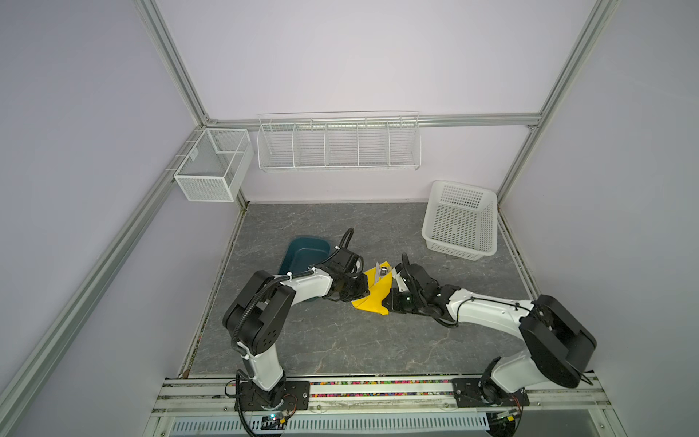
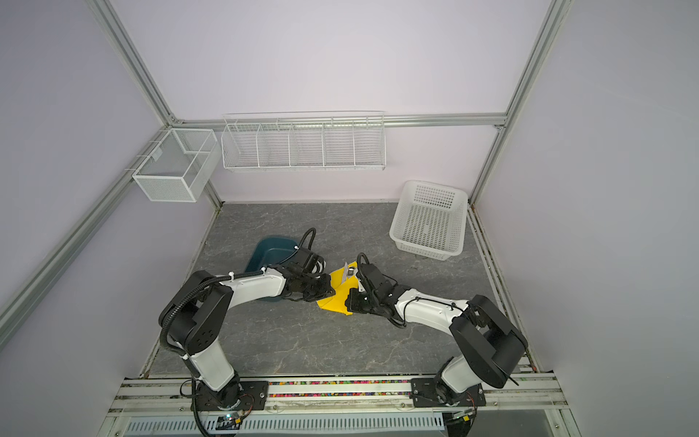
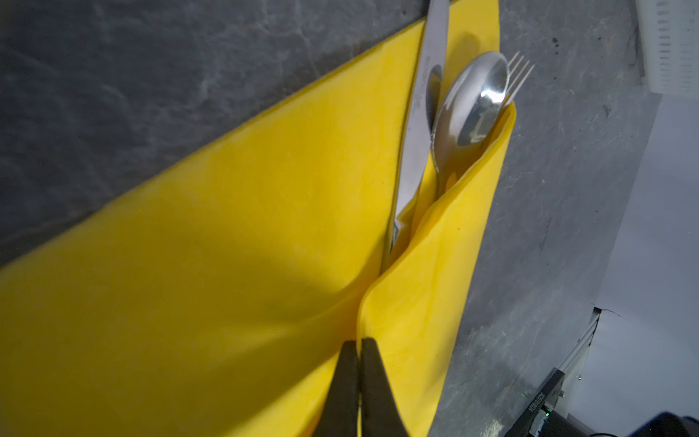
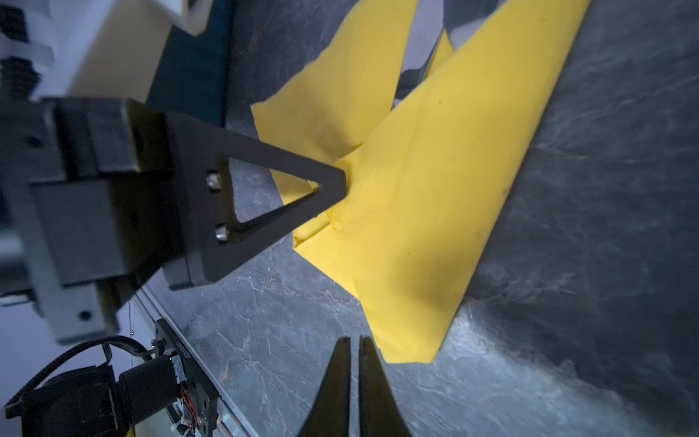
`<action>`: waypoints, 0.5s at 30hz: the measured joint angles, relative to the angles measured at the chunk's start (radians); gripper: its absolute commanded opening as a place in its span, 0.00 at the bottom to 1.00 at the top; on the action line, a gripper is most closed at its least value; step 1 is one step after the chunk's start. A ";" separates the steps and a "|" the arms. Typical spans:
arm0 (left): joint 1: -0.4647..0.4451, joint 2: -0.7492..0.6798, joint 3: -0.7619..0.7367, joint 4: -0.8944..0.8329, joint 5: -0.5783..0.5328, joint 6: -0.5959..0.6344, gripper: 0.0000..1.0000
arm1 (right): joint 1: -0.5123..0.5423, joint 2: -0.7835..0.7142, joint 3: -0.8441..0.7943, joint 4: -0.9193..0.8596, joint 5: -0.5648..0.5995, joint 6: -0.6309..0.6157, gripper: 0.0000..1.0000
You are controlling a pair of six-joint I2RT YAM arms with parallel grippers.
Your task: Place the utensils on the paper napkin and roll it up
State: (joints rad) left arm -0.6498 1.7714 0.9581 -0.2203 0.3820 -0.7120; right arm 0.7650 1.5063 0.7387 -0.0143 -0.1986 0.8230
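The table [image 1: 340, 340] carries a white basket [image 1: 431, 223] at its far right and a teal tub [image 1: 291, 253] on the left, partly hidden under the left arm [image 1: 306, 289]. The napkin [image 1: 372, 299] lies mid-table, much of it covered by both grippers in both top views. One flap folds over the handles of the utensils [image 1: 382, 271]. The left gripper [image 3: 357, 342] is clamped on that fold. The right gripper [image 4: 353, 340], fingers together, holds nothing just beside a napkin corner. Knife [image 3: 420, 113], spoon [image 3: 472, 102] and fork [image 3: 520, 72] poke out side by side.
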 measured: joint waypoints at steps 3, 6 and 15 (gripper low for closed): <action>0.000 0.000 0.007 -0.005 0.000 0.007 0.01 | -0.007 0.011 0.002 0.002 -0.001 0.001 0.11; 0.002 0.000 0.016 -0.010 0.000 0.012 0.01 | -0.006 0.048 0.003 0.011 -0.011 0.004 0.11; 0.002 0.003 0.016 -0.018 -0.006 0.014 0.01 | -0.008 0.087 -0.014 0.009 -0.011 0.030 0.10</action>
State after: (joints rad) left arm -0.6479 1.7748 0.9741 -0.2386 0.3759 -0.6979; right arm 0.7570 1.5932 0.7246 -0.0055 -0.2092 0.8532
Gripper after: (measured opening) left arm 0.047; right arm 0.098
